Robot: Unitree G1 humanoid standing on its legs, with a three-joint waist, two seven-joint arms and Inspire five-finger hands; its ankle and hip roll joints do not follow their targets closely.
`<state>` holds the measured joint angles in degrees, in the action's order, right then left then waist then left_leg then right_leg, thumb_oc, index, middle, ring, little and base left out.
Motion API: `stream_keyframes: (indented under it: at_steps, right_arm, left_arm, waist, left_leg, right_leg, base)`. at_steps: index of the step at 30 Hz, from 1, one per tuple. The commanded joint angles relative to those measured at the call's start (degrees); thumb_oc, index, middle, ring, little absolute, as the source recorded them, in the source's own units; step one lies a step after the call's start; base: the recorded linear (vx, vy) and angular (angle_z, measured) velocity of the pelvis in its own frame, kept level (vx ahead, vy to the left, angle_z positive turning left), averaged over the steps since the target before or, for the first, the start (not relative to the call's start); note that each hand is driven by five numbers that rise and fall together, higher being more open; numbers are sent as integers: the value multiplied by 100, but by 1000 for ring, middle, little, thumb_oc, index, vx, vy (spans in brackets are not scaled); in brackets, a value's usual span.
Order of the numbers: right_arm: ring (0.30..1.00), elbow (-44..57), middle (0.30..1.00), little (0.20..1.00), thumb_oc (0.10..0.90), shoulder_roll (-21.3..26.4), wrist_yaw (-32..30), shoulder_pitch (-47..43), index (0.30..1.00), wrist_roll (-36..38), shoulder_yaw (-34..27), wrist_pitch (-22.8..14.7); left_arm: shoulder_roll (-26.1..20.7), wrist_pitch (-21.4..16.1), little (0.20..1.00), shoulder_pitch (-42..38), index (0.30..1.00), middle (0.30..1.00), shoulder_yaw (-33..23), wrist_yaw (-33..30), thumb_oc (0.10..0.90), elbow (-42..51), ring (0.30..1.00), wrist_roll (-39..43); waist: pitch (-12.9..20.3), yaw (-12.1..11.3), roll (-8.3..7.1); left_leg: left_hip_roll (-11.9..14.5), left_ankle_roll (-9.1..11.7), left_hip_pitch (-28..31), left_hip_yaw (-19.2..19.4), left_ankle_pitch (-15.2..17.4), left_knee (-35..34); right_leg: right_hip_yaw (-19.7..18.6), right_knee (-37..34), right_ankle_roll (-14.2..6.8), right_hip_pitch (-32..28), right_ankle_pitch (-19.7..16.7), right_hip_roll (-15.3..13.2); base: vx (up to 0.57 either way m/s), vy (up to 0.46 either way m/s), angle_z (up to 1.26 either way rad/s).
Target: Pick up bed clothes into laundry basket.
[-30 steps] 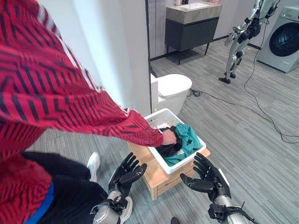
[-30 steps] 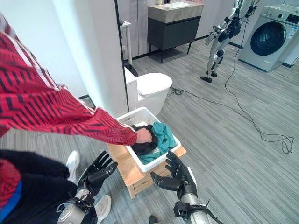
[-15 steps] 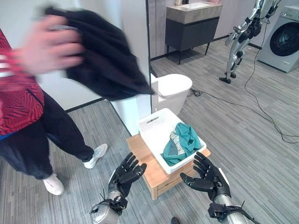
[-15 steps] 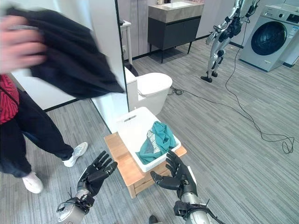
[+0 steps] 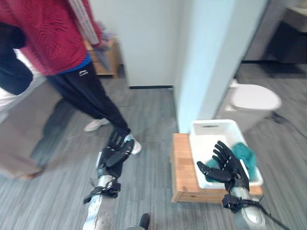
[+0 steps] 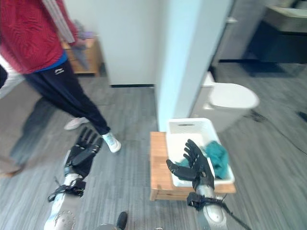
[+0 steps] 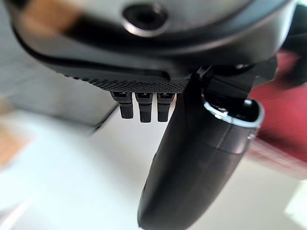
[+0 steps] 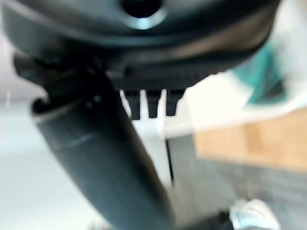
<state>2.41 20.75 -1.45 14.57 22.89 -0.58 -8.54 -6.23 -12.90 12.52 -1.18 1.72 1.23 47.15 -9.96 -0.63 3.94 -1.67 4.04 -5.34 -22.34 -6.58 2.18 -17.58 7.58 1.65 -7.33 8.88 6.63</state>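
A: Low in the head views, nearest the camera, both hands were up with fingers spread and nothing in them. The left hand point(image 5: 114, 154) hung over bare floor; the right hand point(image 5: 226, 165) hovered in front of the laundry basket point(image 5: 209, 130).

B: And the clothes?

A: A teal garment point(image 5: 243, 154) lay bunched in the basket's near-right part. A dark garment point(image 5: 12, 72) hung at the far left edge, beside the person in the red top point(image 5: 48, 33). I couldn't tell what held it.

B: So what was the step, as you judged it?

A: Going for the next garment, I'd say. No loose clothing outside the basket lay within reach of either hand, so the sensible thing was to keep the fingers apart until cloth was under them, then close over a thick fold, not an edge.

B: Why a fold?

A: The teal one looked soft and limp, crumpled into ridges. Fabric like that would probably slip from a thin pinch.

B: What was the basket like?

A: White, rectangular, rigid-looking plastic with a slotted handle in its far wall. It sat on a low, pale wooden stool point(image 5: 181, 165), flat-topped, with visible grain.

B: Beyond that?

A: Grey plank flooring point(image 5: 148, 105), then a smooth white toilet point(image 5: 253, 98) with a rounded lid, beside a white wall corner point(image 5: 211, 52).
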Motion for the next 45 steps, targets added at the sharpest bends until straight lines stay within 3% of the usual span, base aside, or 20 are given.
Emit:
stream_keyframes:
  at_steps: [1, 2, 3, 4, 5, 6, 7, 8, 10, 13, 15, 17, 18, 19, 20, 22, 23, 26, 32, 45]
  right_arm:
    - [900, 960, 900, 900, 800, 21, 118, -707, 900, 98, -405, -865]
    - [900, 992, 900, 900, 800, 36, 87, -708, 900, 89, -433, -866]
    - [900, 1037, 900, 900, 800, -52, 81, -715, 900, 296, -372, -894]
    - [900, 1037, 900, 900, 800, -54, 82, -717, 900, 296, -370, -894]
    - [900, 1123, 900, 900, 800, -82, 134, -674, 900, 395, -369, -895]
    - [900, 1126, 900, 900, 800, -84, 136, -672, 900, 397, -367, -893]
    - [900, 1245, 900, 900, 800, -120, 183, -606, 900, 471, -331, -918]
    - [900, 1245, 900, 900, 800, -120, 183, -606, 900, 471, -331, -918]
    - [900, 1205, 900, 900, 800, -166, 220, -530, 900, 521, -247, -940]
    - [900, 1163, 900, 900, 800, -236, 172, -487, 900, 579, -179, -963]
    - [900, 1024, 900, 900, 800, -272, 219, -591, 900, 552, 95, -855]
    - [900, 982, 900, 900, 800, -313, 205, -656, 900, 573, 191, -833]
    - [900, 881, 900, 900, 800, -422, 249, -725, 900, 683, 422, -772]
    - [900, 894, 900, 900, 800, -443, 298, -697, 900, 673, 499, -728]
    - [900, 894, 900, 900, 800, -447, 298, -702, 900, 672, 500, -728]
    - [900, 988, 900, 900, 800, -412, 386, -576, 900, 658, 570, -675]
    - [900, 1034, 900, 900, 800, -365, 451, -492, 900, 639, 638, -668]
    - [900, 1047, 900, 900, 800, -276, 463, -340, 900, 497, 618, -692]
    - [900, 1108, 900, 900, 800, -26, 668, -288, 900, 235, 446, -639]
    - [900, 1015, 900, 900, 800, -56, 841, -330, 900, 222, 718, -511]
  left_arm:
    - [-311, -768, 900, -349, 900, 900, -154, 191, 800, 727, 900, 43]
    - [-276, -769, 900, -344, 900, 900, -142, 192, 800, 696, 900, 51]
    - [-300, -792, 900, -300, 900, 900, -183, 128, 800, 753, 900, -59]
    - [-301, -789, 900, -299, 900, 900, -186, 124, 800, 759, 900, -61]
    - [-349, -806, 900, -259, 900, 900, -237, 69, 800, 873, 900, -187]
    - [-349, -799, 900, -253, 900, 900, -240, 61, 800, 885, 900, -194]
    - [-486, -860, 900, -330, 900, 900, -341, -44, 800, 989, 900, -416]
    - [-486, -860, 900, -330, 900, 900, -341, -44, 800, 989, 900, -416]
    - [-617, -903, 900, -595, 900, 900, -351, -158, 800, 1019, 900, -611]
    - [-631, -897, 900, -733, 900, 900, -241, -213, 800, 1034, 900, -697]
    - [-596, -893, 900, -793, 900, 900, -131, -315, 800, 962, 900, -699]
    - [-612, -889, 900, -858, 900, 900, -112, -391, 800, 930, 900, -665]
    - [-675, -886, 900, -906, 900, 900, -31, -447, 800, 900, 900, -623]
    - [-723, -881, 900, -937, 900, 900, 0, -442, 800, 847, 900, -632]
    - [-726, -882, 900, -942, 900, 900, -3, -441, 800, 845, 900, -631]
    - [-756, -872, 900, -995, 900, 900, 136, -407, 800, 727, 900, -724]
    - [-718, -888, 900, -1038, 900, 900, 194, -357, 800, 710, 900, -700]
    - [-712, -901, 900, -1059, 900, 900, 321, -351, 800, 710, 900, -717]
    - [-606, -792, 900, -719, 900, 900, 226, -165, 800, 650, 900, -609]
    - [-641, -754, 900, -392, 900, 900, 9, -218, 800, 691, 900, -655]
  waist:
    - [-46, 42, -462]
    - [-55, 105, -542]
    - [-79, 177, -667]
    - [-70, 188, -665]
    - [-52, 249, -712]
    - [-42, 262, -713]
    - [72, 413, -705]
    - [72, 413, -705]
    - [214, 635, -586]
    - [256, 693, -475]
    - [248, 668, -359]
    - [226, 655, -372]
    - [87, 694, -364]
    - [36, 750, -367]
    - [59, 738, -365]
    - [99, 903, -367]
    - [197, 920, -315]
    - [249, 907, -351]
    - [546, 565, -432]
    - [395, 341, -641]
  left_leg:
    - [-42, -96, -462, 928, 267, 399]
    - [74, -114, -414, 1353, 460, 685]
    - [303, -140, -178, 2043, 928, 1070]
    - [306, -135, -196, 2032, 906, 1064]
    - [476, -147, -16, 2419, 1123, 1172]
    - [478, -144, -36, 2408, 1105, 1171]
    - [874, -104, 410, 3117, 1263, 1165]
    - [874, -104, 410, 3117, 1263, 1165]
    - [1083, 43, 879, 4018, 1399, 916]
    - [1072, 59, 863, 4355, 1331, 720]
    - [811, -75, 935, 3881, 1386, 418]
    - [778, -165, 887, 3826, 1398, 436]
    - [698, -332, 939, 3698, 1489, 459]
    - [669, -360, 919, 3585, 1483, 453]
    - [676, -357, 888, 3599, 1457, 442]
    - [500, -393, 859, 3216, 1457, 400]
    - [434, -354, 832, 2970, 1403, 269]
    - [347, -349, 736, 2712, 1388, 341]
    - [342, -245, 882, 2594, 1155, -40]
    - [346, -262, 915, 2439, 1200, 64]
  right_leg:
    - [47, 21, -306, 334, 153, -131]
    - [339, 6, -336, 431, 88, -244]
    - [913, -115, -346, 524, -11, -524]
    - [923, -129, -344, 535, -35, -520]
    - [1217, -180, -365, 562, -73, -666]
    - [1228, -195, -363, 570, -94, -664]
    - [1738, -260, -399, 639, -128, -828]
    - [1738, -260, -399, 639, -128, -828]
    - [2524, -353, -463, 624, -133, -1006]
    - [2964, -287, -514, 596, -166, -1083]
    - [3061, 153, -634, 697, -169, -1215]
    - [3036, 525, -676, 896, -201, -1311]
    - [2691, 1234, -847, 1198, -239, -1381]
    - [2301, 1430, -894, 1309, -135, -1262]
    - [2290, 1414, -886, 1345, -165, -1252]
    - [1275, 1269, -869, 1239, 89, -880]
    - [688, 721, -781, 1221, 11, -843]
    - [695, 296, -752, 1047, -118, -933]
    - [1054, -753, -691, 318, -336, -1014]
    - [1288, -731, -686, 268, -418, -980]
  base:
    - [-358, -28, 195]
    - [-486, 0, 208]
    - [-339, -5, 133]
    - [-324, 11, 120]
    - [-103, 5, 99]
    - [-228, 35, 165]
    - [-140, 25, 145]
    - [-176, 65, 143]
    - [-157, 128, 120]
    - [-71, 92, 150]
    - [13, 203, 107]
    - [0, 149, 63]
    - [-35, 129, 53]
    - [-32, 127, 50]
    - [-28, 46, 33]
    - [47, 11, 66]
    - [76, -24, 106]
    - [47, -55, 77]
    - [75, -94, 39]
    - [-20, -24, 12]
